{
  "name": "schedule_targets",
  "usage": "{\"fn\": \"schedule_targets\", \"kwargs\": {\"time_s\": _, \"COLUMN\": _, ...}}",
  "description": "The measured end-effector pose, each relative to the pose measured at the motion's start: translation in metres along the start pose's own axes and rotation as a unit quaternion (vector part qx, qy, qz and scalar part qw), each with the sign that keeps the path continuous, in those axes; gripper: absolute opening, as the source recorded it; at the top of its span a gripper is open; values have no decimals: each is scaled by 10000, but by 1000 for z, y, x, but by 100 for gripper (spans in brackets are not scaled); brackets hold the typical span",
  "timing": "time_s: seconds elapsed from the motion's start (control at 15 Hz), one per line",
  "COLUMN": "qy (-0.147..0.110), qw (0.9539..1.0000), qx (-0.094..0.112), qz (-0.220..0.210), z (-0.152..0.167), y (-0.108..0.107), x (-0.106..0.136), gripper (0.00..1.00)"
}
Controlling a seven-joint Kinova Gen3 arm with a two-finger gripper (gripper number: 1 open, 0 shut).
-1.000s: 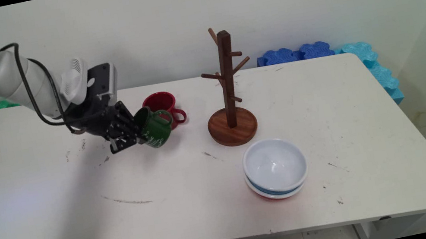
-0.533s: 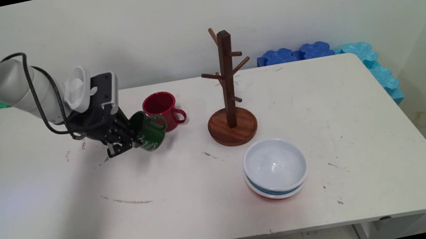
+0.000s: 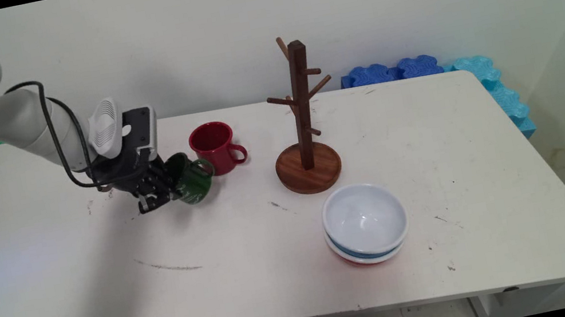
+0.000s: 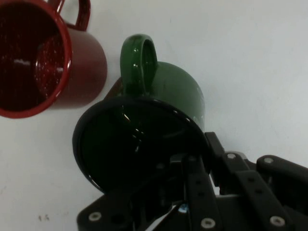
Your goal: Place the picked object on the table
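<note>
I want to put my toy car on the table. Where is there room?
Bare room: the table's right side past the stacked bowls, and the wide near-left part in front of the gripper. It is crowded in the middle, where the green mug, red mug and wooden mug tree sit close together.

Red mug (image 3: 213, 146) just beside held green mug (image 3: 192, 177); mug tree (image 3: 302, 120) farther right; near-left table (image 3: 80, 298) open.

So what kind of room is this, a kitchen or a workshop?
Most likely a robot lab or test room, not a kitchen. A robot's gripper holds a green mug over a bare, scuffed white table, with foam mats stacked against a plain wall.
</note>
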Motion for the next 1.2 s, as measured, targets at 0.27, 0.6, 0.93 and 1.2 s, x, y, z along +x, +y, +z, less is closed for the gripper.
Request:
{"fn": "schedule_targets", "kwargs": {"time_s": 0.27, "qy": -93, "qw": 10000, "qx": 28, "qz": 9, "z": 6, "y": 0, "x": -4, "gripper": 0}}
{"fn": "schedule_targets", "kwargs": {"time_s": 0.6, "qy": -166, "qw": 9998, "qx": 51, "qz": 13, "z": 12, "y": 0, "x": -6, "gripper": 0}}
{"fn": "schedule_targets", "kwargs": {"time_s": 0.93, "qy": -208, "qw": 9998, "qx": 53, "qz": 17, "z": 17, "y": 0, "x": -7, "gripper": 0}}
{"fn": "schedule_targets", "kwargs": {"time_s": 1.2, "qy": -230, "qw": 9997, "qx": 55, "qz": 13, "z": 20, "y": -1, "x": -7, "gripper": 0}}
